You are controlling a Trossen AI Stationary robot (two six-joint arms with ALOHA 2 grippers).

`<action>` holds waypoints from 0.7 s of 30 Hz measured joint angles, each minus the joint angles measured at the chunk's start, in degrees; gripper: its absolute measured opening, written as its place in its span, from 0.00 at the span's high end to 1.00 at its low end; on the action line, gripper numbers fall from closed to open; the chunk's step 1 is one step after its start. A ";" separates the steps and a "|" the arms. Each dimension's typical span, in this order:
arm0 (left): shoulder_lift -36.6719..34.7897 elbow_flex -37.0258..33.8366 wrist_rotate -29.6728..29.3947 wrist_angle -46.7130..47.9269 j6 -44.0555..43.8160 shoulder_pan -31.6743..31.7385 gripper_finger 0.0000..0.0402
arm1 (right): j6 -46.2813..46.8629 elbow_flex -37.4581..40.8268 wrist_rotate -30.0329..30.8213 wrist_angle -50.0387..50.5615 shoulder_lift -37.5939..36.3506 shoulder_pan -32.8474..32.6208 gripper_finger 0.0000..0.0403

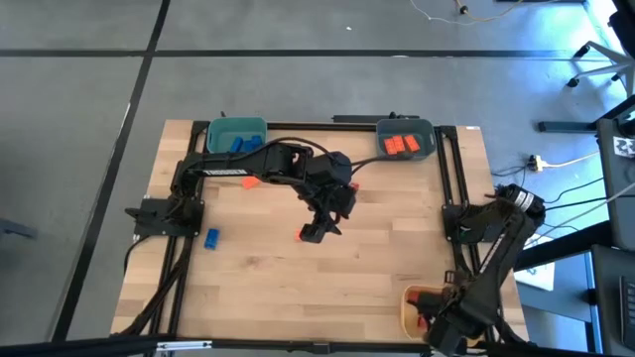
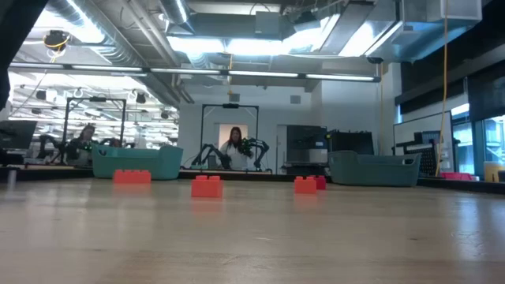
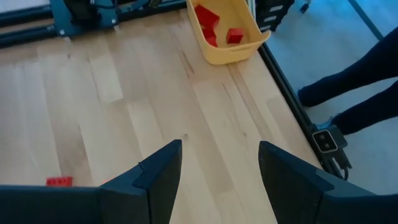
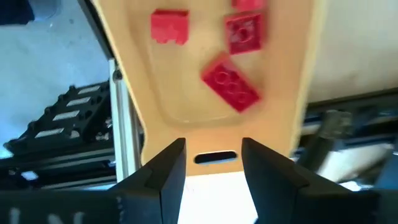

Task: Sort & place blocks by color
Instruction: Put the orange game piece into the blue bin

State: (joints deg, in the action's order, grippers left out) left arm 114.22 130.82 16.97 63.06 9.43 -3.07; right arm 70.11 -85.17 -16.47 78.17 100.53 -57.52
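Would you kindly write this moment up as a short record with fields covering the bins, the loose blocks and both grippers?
teal bin: table's far left, blue blocks inside
grey-blue bin: far right, orange blocks inside
yellow bin: near right corner, red blocks inside
loose blocks: blue block near the left edge; orange block by the left arm; red block near the table's middle
left gripper: open, empty, above the table's middle
right gripper: open, empty, over the yellow bin's end
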 joint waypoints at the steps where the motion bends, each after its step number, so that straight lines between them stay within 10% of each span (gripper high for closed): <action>1: 0.01 0.00 0.00 0.48 0.00 0.00 0.49 | 0.11 -1.36 1.09 1.77 0.00 -0.02 0.61; 7: 0.01 0.00 0.00 4.54 0.21 -0.03 0.49 | 0.56 -11.19 10.41 11.79 0.00 -0.05 0.61; 21: 0.28 -1.11 -0.19 7.44 0.20 -1.90 0.49 | -1.66 -27.42 52.47 11.81 -9.04 -1.33 0.61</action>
State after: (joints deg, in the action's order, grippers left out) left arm 114.50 129.71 16.79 70.50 9.63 -4.97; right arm 68.45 -112.59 36.00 89.98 91.50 -58.84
